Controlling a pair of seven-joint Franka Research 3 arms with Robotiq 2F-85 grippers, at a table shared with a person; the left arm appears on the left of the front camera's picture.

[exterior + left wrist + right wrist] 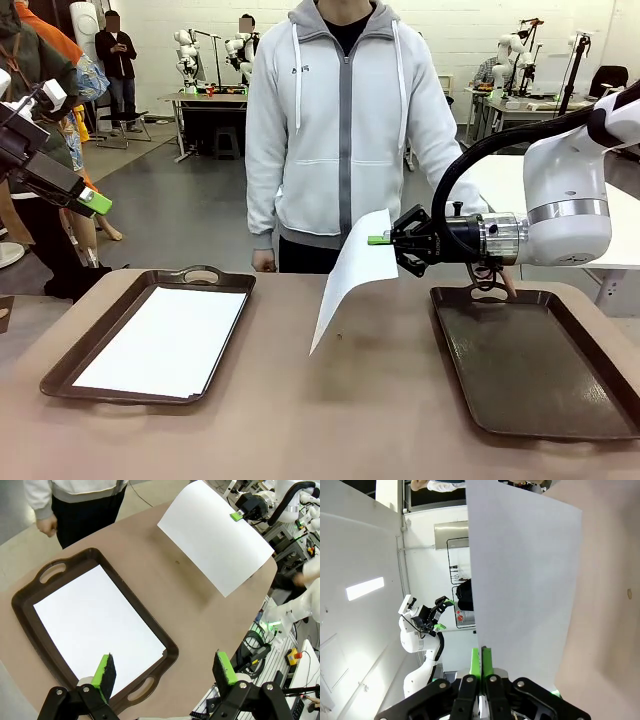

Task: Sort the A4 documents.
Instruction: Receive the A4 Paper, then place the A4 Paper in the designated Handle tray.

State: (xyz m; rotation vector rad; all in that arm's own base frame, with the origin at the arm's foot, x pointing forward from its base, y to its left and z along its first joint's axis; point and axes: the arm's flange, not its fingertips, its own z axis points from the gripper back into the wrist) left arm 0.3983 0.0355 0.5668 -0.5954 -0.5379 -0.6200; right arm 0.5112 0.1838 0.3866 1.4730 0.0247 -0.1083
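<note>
A white A4 sheet (pixel 352 275) hangs in the air above the middle of the brown table (pixel 330 420), pinched by its upper right edge and drooping down toward the left, its lower corner clear of the tabletop. The right gripper (pixel 383 240) is clenched on that edge, its green pads (pixel 481 661) pressed together with the paper between them; the arm reaches in from the right, level with the table. More white sheets (pixel 165 340) lie flat in the dark brown handled tray (pixel 60 375) at the left. A second dark brown tray (pixel 540 365) sits at the right, below the right arm's wrist. The left gripper (pixel 165 672) hovers high over the near end of the left tray, its fingers (pixel 105 672) spread wide and holding nothing. A person in a grey zip hoodie (pixel 340 120) stands at the far side.
</note>
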